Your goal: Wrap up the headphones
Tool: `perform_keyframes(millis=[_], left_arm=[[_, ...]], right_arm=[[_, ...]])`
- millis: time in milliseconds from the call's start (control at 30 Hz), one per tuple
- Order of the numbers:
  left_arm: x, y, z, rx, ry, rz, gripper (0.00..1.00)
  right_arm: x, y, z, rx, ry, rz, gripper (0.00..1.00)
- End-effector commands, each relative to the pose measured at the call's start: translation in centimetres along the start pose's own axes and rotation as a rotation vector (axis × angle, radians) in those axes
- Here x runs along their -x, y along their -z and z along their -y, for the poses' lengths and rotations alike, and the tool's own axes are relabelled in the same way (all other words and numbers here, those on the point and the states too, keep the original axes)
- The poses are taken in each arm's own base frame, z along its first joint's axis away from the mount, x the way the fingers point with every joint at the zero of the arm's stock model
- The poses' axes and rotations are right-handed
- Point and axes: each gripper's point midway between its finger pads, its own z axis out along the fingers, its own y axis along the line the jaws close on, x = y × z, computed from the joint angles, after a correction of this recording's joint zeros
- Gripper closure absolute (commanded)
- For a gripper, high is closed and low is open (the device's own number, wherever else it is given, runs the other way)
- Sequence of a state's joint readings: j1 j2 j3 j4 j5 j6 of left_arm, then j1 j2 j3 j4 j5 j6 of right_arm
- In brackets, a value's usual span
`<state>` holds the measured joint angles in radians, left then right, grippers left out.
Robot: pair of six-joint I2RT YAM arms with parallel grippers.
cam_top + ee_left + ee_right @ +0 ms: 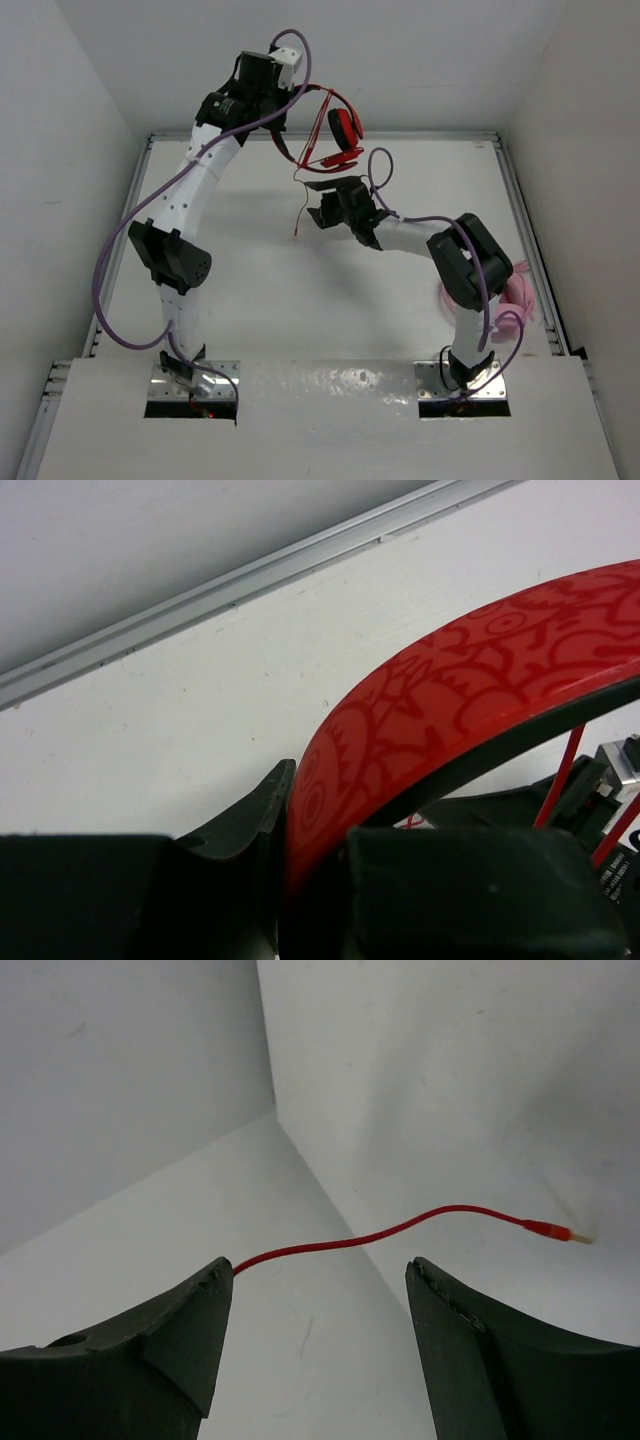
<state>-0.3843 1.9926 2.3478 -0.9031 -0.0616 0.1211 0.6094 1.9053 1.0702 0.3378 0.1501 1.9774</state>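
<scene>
Nearest the bases, at about 4 o'clock on the table (270,310), the pale pink headphones (518,297) lie half hidden behind the right arm's elbow. They are well apart from the work and block nothing. Farther in, near the table's middle, the right gripper (320,200) hangs with its fingers spread wide. The thin red cable (400,1228) runs from beside one fingertip across the gap to its plug (550,1229), unpinched. The gripper is probably placed there to catch the loose end for winding, but whether the strand touches that finger I cannot tell. Farthest, at 12 o'clock, the left gripper (315,825) is clamped on the headband of the red headphones (345,128). It holds them clear of the table, apparently so the cable dangles free toward 6 o'clock within the other arm's reach.
</scene>
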Motion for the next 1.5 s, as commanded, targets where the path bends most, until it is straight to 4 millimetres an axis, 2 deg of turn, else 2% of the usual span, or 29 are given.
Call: perform_keyframes(millis=[0,167,267,367,400,433,467,533,567,600,633,667,733,767,800,833,867,933,967,1033,1067,1100,1167,1200,1233,1300,1400,1467], left_arm=[[4.9,3.9,-0.2,-0.018,0.056,0.174,1.00],[4.9,3.9,-0.2,-0.018,0.056,0.177,1.00],[4.7,3.8,-0.2,-0.016,0.055,0.171,1.00],[4.8,3.8,-0.2,-0.018,0.059,0.172,1.00],[4.9,4.0,-0.1,-0.026,0.060,0.176,1.00],[5.0,4.2,0.0,-0.032,0.057,0.178,1.00],[5.0,4.2,0.1,-0.040,0.052,0.178,1.00],[5.2,4.8,1.2,-0.108,0.018,0.185,1.00],[5.1,5.0,1.7,-0.143,-0.003,0.181,1.00],[5.0,5.4,3.3,-0.236,-0.062,0.186,1.00],[4.7,5.6,4.0,-0.284,-0.096,0.180,1.00],[4.0,6.0,5.2,-0.363,-0.156,0.167,1.00],[2.5,5.7,5.8,-0.408,-0.203,0.129,1.00],[0.8,5.3,6.0,-0.424,-0.218,0.075,1.00],[-0.1,5.0,6.0,-0.435,-0.267,0.055,1.00],[-0.9,4.9,6.0,-0.445,-0.294,0.033,1.00],[-2.3,4.8,6.0,-0.461,-0.332,-0.010,1.00],[-3.9,4.9,5.9,-0.480,-0.377,-0.061,1.00],[-4.5,4.7,5.4,-0.464,-0.414,-0.078,1.00],[-5.5,4.3,4.7,-0.430,-0.439,-0.115,1.00],[-5.9,4.0,3.7,-0.386,-0.462,-0.138,1.00],[-6.8,3.5,3.5,-0.376,-0.472,-0.168,1.00],[-7.5,2.9,2.7,-0.331,-0.476,-0.199,1.00],[-8.1,2.5,2.5,-0.319,-0.472,-0.217,1.00],[-8.1,2.3,2.3,-0.304,-0.461,-0.218,1.00],[-9.3,1.6,2.1,-0.292,-0.460,-0.253,1.00],[-10.4,1.1,1.8,-0.271,-0.478,-0.288,1.00],[-11.5,0.5,1.3,-0.247,-0.484,-0.320,1.00]], right_arm=[[-1.0,-0.7,-5.1,0.081,-0.398,-0.051,0.30],[-1.6,-1.9,-5.3,0.080,-0.433,-0.077,0.31],[-2.1,-2.4,-4.8,0.063,-0.432,-0.081,0.30],[-1.9,-3.2,-3.9,0.046,-0.435,-0.067,0.36],[-1.5,-3.4,-3.3,0.039,-0.435,-0.048,0.40],[-0.7,-3.8,-2.8,0.039,-0.432,-0.017,0.53],[-0.3,-4.1,-2.3,0.031,-0.430,-0.001,0.61],[1.0,-4.9,-1.5,0.029,-0.408,0.031,0.76],[1.9,-5.5,-1.4,0.053,-0.390,0.052,0.90],[3.5,-6.1,-1.3,0.072,-0.327,0.091,1.00],[4.3,-6.3,-1.6,0.087,-0.298,0.100,1.00],[5.8,-6.5,-2.1,0.102,-0.285,0.120,1.00],[7.3,-6.4,-2.7,0.137,-0.246,0.134,1.00],[7.7,-6.0,-4.2,0.209,-0.239,0.122,1.00],[9.4,-5.9,-4.7,0.233,-0.219,0.136,1.00],[10.2,-5.6,-5.2,0.253,-0.209,0.140,1.00],[11.9,-5.1,-6.4,0.302,-0.201,0.163,1.00],[13.3,-3.7,-7.9,0.340,-0.105,0.202,1.00],[14.5,-2.3,-9.4,0.366,-0.075,0.229,1.00],[15.5,-0.9,-10.3,0.365,0.025,0.274,1.00],[16.4,-0.1,-10.8,0.372,0.055,0.300,1.00],[16.4,1.5,-12.5,0.402,0.131,0.319,1.00],[16.5,2.8,-13.6,0.405,0.221,0.343,1.00],[16.2,4.2,-14.9,0.418,0.306,0.364,1.00],[16.1,4.6,-14.8,0.389,0.346,0.367,1.00],[15.6,6.4,-16.7,0.416,0.453,0.383,1.00],[15.2,7.9,-17.3,0.428,0.581,0.403,1.00],[14.7,9.6,-18.3,0.465,0.648,0.415,1.00]])
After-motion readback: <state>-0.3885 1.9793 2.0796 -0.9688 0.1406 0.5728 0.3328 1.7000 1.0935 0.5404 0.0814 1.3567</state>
